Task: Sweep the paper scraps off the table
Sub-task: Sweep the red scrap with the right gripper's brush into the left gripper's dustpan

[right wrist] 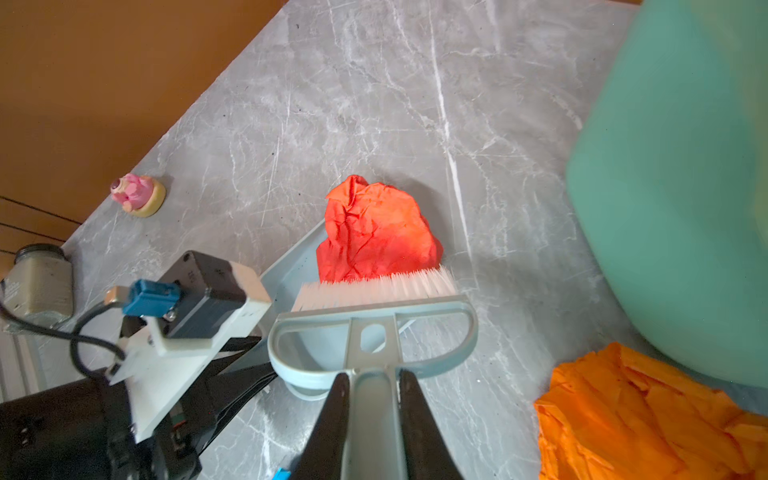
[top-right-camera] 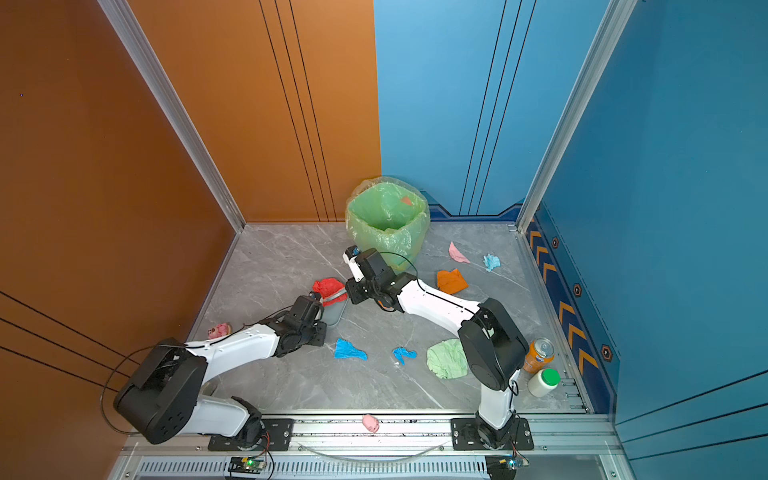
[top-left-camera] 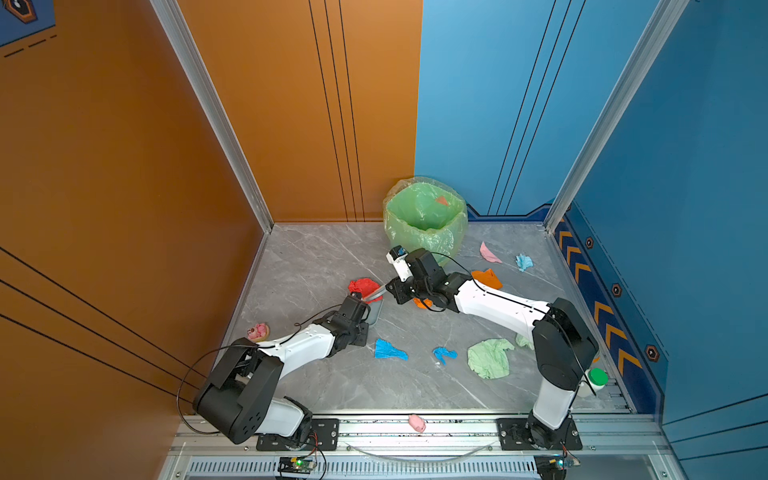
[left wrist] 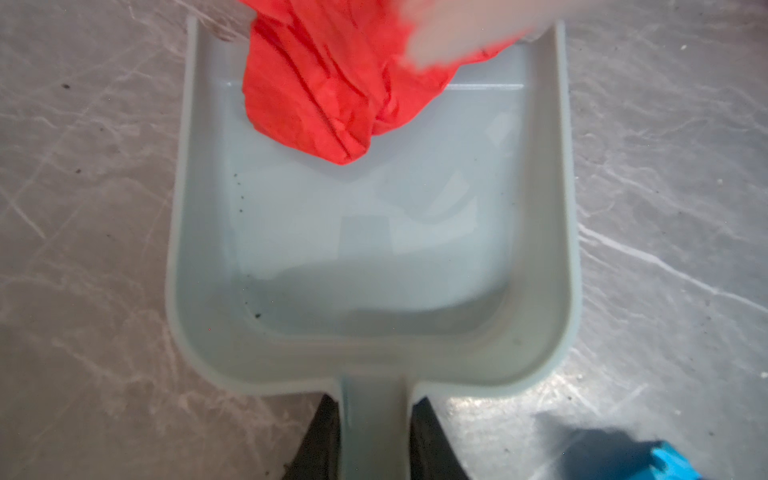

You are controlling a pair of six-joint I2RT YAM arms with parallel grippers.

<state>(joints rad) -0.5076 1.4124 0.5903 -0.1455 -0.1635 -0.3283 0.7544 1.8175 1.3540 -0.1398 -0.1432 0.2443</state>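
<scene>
The left gripper (left wrist: pixel 375 401) is clamping the handle of a pale grey-blue plastic dustpan (left wrist: pixel 374 249), with its jaws pressed against either side of the handle. The pan is lying on the grey, white-veined marble-look table (top-left-camera: pixel 316 266). A crumpled red paper wad (left wrist: pixel 332 83) is sitting at the pan's open mouth, at the far end from this gripper, and is partly resting on the pan floor.

Just right of it in both top views, the right gripper (right wrist: pixel 374 376) is gripping the handle of a matching grey-blue hand brush (right wrist: pixel 415 309), its jaws closed on it. The white bristles (right wrist: pixel 374 286) are touching the red wad's near side, so the wad is lying just beyond the brush head from that gripper.

Further right, other scraps are lying loose on the table, apart from both grippers: a bright blue wad (top-left-camera: pixel 390 350), a small blue twist (top-left-camera: pixel 444 354), a pale green crumpled sheet (top-left-camera: pixel 490 358), an orange wad (top-left-camera: pixel 487 278) beside the right forearm, a pink piece (top-left-camera: pixel 489 253) and a light blue wad (top-left-camera: pixel 524 262).
</scene>
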